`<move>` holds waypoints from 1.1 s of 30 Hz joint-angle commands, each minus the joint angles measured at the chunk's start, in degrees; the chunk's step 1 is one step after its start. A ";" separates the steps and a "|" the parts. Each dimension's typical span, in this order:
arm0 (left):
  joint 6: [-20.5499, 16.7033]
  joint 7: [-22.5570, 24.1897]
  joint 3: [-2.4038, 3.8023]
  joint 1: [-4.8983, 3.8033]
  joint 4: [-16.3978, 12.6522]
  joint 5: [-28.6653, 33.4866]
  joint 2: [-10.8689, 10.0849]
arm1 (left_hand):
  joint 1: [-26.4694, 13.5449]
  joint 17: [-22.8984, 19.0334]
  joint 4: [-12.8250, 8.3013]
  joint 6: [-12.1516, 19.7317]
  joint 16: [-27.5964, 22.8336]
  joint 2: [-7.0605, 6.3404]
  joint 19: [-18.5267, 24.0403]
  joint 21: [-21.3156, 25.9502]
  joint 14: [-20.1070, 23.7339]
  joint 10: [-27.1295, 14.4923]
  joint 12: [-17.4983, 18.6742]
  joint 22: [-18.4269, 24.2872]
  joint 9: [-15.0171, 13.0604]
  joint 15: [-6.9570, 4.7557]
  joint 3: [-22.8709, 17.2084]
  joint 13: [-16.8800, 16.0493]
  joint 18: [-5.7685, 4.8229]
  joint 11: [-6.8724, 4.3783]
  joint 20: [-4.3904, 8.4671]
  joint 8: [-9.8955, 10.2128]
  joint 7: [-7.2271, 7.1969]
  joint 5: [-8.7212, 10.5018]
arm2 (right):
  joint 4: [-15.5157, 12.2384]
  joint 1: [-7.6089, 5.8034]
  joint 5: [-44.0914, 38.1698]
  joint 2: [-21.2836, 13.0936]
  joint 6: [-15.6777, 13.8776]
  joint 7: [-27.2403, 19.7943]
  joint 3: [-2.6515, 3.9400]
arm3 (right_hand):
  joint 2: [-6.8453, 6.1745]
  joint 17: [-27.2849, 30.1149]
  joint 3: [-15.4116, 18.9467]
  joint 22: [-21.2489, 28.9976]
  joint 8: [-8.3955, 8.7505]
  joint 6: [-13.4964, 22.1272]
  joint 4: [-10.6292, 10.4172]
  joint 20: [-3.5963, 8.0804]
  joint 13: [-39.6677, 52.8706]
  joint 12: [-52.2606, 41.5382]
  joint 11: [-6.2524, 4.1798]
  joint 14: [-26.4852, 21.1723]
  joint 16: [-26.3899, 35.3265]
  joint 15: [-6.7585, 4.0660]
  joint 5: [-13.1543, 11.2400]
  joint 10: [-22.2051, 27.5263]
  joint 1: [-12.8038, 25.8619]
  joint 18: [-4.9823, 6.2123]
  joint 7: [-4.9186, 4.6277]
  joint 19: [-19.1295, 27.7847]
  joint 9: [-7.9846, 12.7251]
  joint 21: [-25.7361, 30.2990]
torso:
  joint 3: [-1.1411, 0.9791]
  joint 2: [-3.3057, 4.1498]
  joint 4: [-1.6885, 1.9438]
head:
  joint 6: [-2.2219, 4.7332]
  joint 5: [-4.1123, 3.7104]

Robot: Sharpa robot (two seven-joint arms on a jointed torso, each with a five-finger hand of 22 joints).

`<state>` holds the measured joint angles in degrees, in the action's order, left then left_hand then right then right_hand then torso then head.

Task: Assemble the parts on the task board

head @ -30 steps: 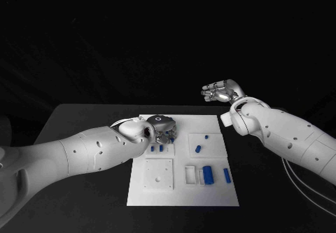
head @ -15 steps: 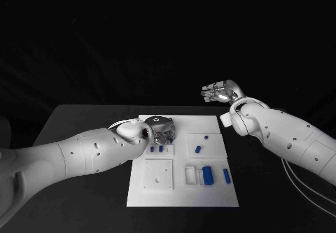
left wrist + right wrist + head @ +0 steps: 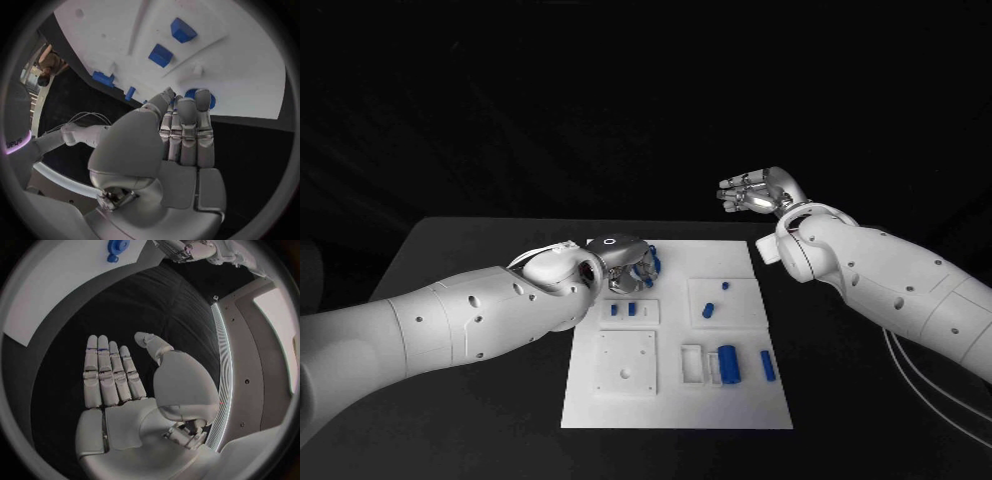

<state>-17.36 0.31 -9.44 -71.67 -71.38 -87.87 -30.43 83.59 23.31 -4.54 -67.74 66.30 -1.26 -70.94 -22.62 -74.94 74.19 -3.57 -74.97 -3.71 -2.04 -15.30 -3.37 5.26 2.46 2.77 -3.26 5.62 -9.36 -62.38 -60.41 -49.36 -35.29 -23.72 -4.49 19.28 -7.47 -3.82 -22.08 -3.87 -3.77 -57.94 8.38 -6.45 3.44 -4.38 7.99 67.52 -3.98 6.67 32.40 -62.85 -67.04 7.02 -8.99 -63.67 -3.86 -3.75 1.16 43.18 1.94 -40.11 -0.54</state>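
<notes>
Left hand [image 3: 629, 268] hovered over white task board [image 3: 733, 395], fingertips at round blue part [image 3: 189, 94]; grip unclear. Right hand [image 3: 759, 189] idle, open. Next: seat part.

head camera above, wrist cameras close, sharing task board [image 3: 733, 400]

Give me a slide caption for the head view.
Left hand at the task board's far edge; right hand raised, open.

My black table [image 3: 459, 260] carried one thing directly: the white task board [image 3: 678, 400], which lay flat in its middle. The board's far end sat under my left hand [image 3: 625, 262], its near end toward my body. My right hand [image 3: 759, 190] hung beyond the table's far edge, off the board.
</notes>
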 commanded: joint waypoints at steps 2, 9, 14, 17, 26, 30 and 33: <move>-2.29 -0.52 0.49 0.00 -2.01 1.72 -1.31 | -0.23 0.06 -0.07 0.43 0.03 -0.38 -0.04 -0.22 -0.38 -0.39 0.24 -1.10 -0.01 -0.08 -0.20 -0.06 0.78 0.09 0.42 -0.34 0.08 -0.16 | 0.08 0.09 -0.20 -0.11 0.13 -0.52 0.01 | 0.12 0.06 -0.11 0.06 0.16 0.07 0.33 -0.18 -0.07 0.27 -0.13 -0.33 0.23 0.11 0.35 0.38 -0.20 -0.16 -0.07 0.29 0.05 -0.16 | 0.03 0.01 0.00 | 0.10 0.06; -2.41 -0.67 0.84 -0.02 -4.32 2.34 -3.87 | -0.26 0.05 0.10 0.37 -0.08 -0.63 0.01 -0.21 -0.41 -0.32 0.24 -1.08 -0.01 -0.08 -0.26 -0.06 0.80 0.07 0.38 -0.34 0.06 0.02 | 0.09 0.20 -0.23 -0.44 0.17 -0.43 0.01 | 0.12 0.06 -0.09 0.06 0.17 0.01 0.38 -0.20 -0.07 0.27 -0.12 -0.36 0.24 0.13 0.35 0.41 -0.19 -0.15 -0.04 0.33 0.05 -0.17 | 0.00 0.06 0.05 | 0.07 0.01; -2.31 -0.76 0.90 -0.02 -5.44 2.57 -5.45 | -0.21 0.05 0.19 0.34 -0.13 -0.70 0.03 -0.20 -0.43 -0.36 0.24 -1.07 -0.01 -0.07 -0.28 -0.05 0.79 0.07 0.38 -0.33 0.04 0.08 | 0.10 0.29 -0.23 -0.59 0.24 -0.39 0.00 | 0.12 0.06 -0.09 0.06 0.17 0.01 0.38 -0.20 -0.07 0.27 -0.12 -0.36 0.24 0.13 0.35 0.41 -0.19 -0.15 -0.04 0.33 0.05 -0.17 | -0.06 0.09 -0.08 | 0.00 0.18; -2.32 -0.79 0.91 -0.02 -5.84 2.62 -6.13 | 0.02 0.04 0.23 0.37 -0.20 -0.78 0.08 -0.20 -0.43 -0.39 0.24 -1.09 0.00 -0.07 -0.34 -0.05 0.79 0.10 0.38 -0.32 0.07 0.06 | 0.12 0.42 -0.24 -0.61 0.31 -0.37 0.00 | 0.12 0.06 -0.09 0.06 0.17 0.01 0.38 -0.20 -0.07 0.27 -0.12 -0.36 0.24 0.13 0.35 0.41 -0.19 -0.15 -0.04 0.33 0.05 -0.17 | -0.06 0.11 -0.08 | 0.01 0.28; -2.13 -0.84 0.90 -0.01 -5.83 2.65 -7.15 | 0.12 0.08 0.62 0.39 -0.27 -1.08 0.13 -0.25 -0.46 -0.43 0.24 -1.06 0.00 -0.05 -0.22 -0.05 0.79 0.10 0.34 -0.33 0.04 0.43 | 0.16 0.60 -0.24 -0.61 0.40 -0.35 0.00 | 0.12 0.06 -0.09 0.06 0.17 0.01 0.38 -0.20 -0.07 0.27 -0.12 -0.36 0.24 0.13 0.35 0.41 -0.19 -0.15 -0.04 0.33 0.05 -0.17 | -0.15 0.12 -0.17 | 0.01 0.44; -1.86 -0.94 0.89 -0.01 -5.68 2.61 -7.26 | 0.12 0.08 0.62 0.39 -0.27 -1.08 0.13 -0.25 -0.46 -0.43 0.24 -1.06 0.00 -0.05 -0.22 -0.05 0.79 0.10 0.34 -0.33 0.04 0.43 | 0.16 0.62 -0.24 -0.59 0.40 -0.34 -0.01 | 0.12 0.06 -0.09 0.06 0.17 0.01 0.38 -0.20 -0.07 0.27 -0.12 -0.36 0.24 0.13 0.35 0.41 -0.19 -0.15 -0.04 0.33 0.05 -0.17 | -0.17 0.11 -0.16 | -0.02 0.45; -1.46 -1.04 0.88 -0.01 -5.45 2.57 -7.26 | 0.34 0.08 0.80 0.43 -0.35 -1.14 0.14 -0.21 -0.42 -0.49 0.24 -1.06 0.00 -0.04 -0.18 -0.05 0.77 0.12 0.35 -0.33 0.06 0.47 | 0.12 0.62 -0.24 -0.57 0.41 -0.33 -0.01 | 0.12 0.06 -0.09 0.06 0.17 0.01 0.38 -0.20 -0.07 0.27 -0.12 -0.36 0.24 0.13 0.35 0.41 -0.19 -0.15 -0.04 0.33 0.05 -0.17 | -0.18 0.11 -0.18 | -0.07 0.48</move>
<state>-18.95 -0.60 -8.60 -71.67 -76.87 -85.59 -37.74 83.89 23.33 -4.04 -67.64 66.30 -2.06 -70.95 -22.62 -74.94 73.99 -3.57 -74.96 -3.67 -2.04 -15.44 -3.35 5.23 2.66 2.76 -3.25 5.52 -9.13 -62.18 -59.82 -49.38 -35.89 -23.70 -4.42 19.26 -7.47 -3.84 -22.08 -3.86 -3.77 -57.94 8.38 -6.44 3.44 -4.38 7.98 67.54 -3.98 6.64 32.40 -62.86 -67.04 7.02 -8.98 -63.67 -3.86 -3.75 0.99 43.29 1.77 -40.11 -0.09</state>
